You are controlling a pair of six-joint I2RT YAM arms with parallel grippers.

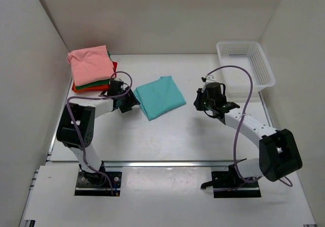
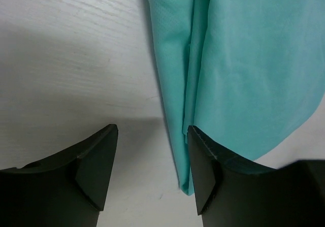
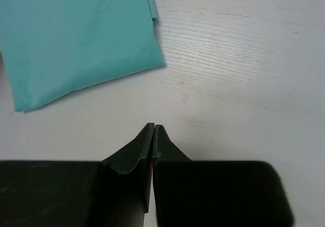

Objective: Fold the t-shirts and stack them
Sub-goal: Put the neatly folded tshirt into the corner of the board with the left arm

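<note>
A folded teal t-shirt [image 1: 160, 96] lies flat in the middle of the table. A stack of folded shirts stands at the back left: salmon-pink [image 1: 91, 64] on top, green [image 1: 96, 85] under it, red-orange [image 1: 94, 89] at the bottom. My left gripper [image 1: 129, 102] is open at the teal shirt's left edge; in the left wrist view the gripper [image 2: 152, 135] straddles bare table, its right finger [image 2: 205, 171] against the shirt's folded edge [image 2: 244, 69]. My right gripper [image 1: 199, 104] is shut and empty, right of the shirt, which shows in the right wrist view [image 3: 76, 39] beyond the gripper [image 3: 154, 128].
A white plastic mesh basket [image 1: 246, 64] stands at the back right corner. White walls close in the table on the left, back and right. The table's metal front rail [image 1: 167, 162] runs between the arm bases.
</note>
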